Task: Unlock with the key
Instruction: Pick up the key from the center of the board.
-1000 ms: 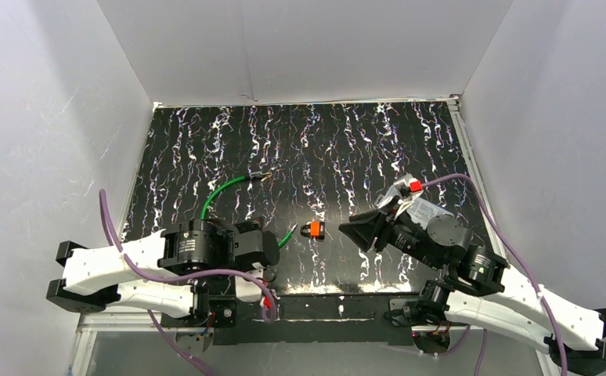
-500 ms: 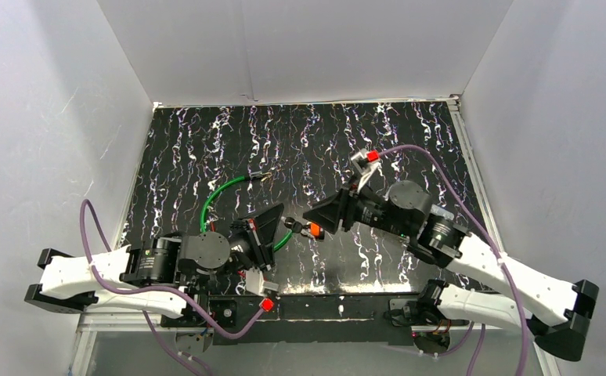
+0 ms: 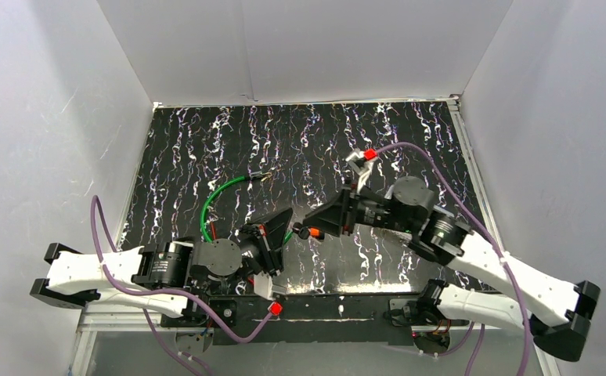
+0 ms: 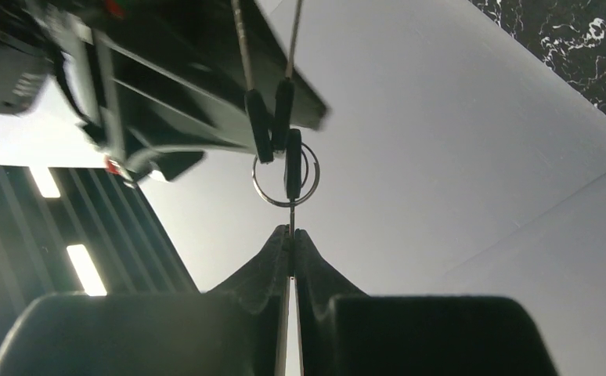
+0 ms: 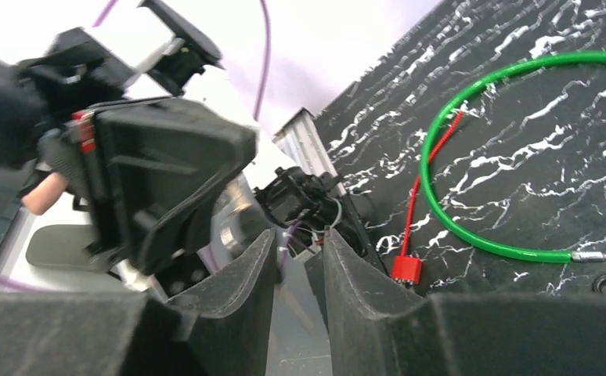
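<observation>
Left wrist, key [image 4: 292, 166] lengthwise along left gripper [image 4: 290, 235], ring [image 4: 262, 197] outward

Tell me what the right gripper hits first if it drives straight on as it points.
Probably the left gripper, which faces it close ahead, shut on a black-headed metal key. Depth is unclear. The small orange-and-black padlock lies off to the side of the right gripper, not in line.

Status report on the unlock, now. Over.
Left claw shut on key. Right claw open, tips by the orange padlock. Key not in padlock yet. Green cable lies close by.
</observation>
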Robot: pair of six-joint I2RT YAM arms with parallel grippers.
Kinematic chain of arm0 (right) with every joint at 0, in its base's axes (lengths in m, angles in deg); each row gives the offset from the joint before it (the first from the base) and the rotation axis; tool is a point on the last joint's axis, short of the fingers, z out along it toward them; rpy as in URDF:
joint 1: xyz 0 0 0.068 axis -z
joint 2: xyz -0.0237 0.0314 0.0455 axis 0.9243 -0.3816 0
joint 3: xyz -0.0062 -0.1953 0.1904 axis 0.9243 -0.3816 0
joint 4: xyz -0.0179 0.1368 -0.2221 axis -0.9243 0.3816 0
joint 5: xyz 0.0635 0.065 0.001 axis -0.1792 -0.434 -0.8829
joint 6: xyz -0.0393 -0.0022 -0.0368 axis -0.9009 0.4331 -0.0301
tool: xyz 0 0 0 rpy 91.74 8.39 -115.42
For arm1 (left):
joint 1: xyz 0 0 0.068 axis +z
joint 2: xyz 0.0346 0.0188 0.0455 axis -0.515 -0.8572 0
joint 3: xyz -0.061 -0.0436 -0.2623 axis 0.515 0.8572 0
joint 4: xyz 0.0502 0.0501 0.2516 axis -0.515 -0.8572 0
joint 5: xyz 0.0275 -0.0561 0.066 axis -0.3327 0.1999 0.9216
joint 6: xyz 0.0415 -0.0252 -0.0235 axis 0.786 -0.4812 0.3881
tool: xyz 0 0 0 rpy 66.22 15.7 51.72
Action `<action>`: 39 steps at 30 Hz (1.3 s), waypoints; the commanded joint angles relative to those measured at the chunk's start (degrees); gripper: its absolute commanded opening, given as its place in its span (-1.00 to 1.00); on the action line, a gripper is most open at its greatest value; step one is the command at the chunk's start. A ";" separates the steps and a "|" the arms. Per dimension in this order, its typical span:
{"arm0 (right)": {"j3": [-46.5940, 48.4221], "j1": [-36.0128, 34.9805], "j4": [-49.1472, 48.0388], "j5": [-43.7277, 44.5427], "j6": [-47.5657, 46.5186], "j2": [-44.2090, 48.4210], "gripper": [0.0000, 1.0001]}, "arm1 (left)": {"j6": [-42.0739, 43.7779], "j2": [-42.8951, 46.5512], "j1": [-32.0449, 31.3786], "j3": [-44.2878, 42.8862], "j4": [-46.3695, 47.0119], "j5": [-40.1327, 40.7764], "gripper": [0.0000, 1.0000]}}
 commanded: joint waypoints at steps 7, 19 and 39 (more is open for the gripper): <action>1.95 0.01 9.00 -15.71 -4.90 6.43 -0.30 | 11.20 -2.58 -0.19 -2.77 -2.48 7.24 -1.00; 5.27 4.84 -0.54 -5.34 -3.56 5.43 0.21 | 18.42 1.80 -0.16 1.53 6.12 -2.43 -1.00; -4.33 11.97 -40.71 -37.84 26.92 -9.38 0.00 | 20.19 2.06 -0.19 3.42 11.50 -3.06 -1.00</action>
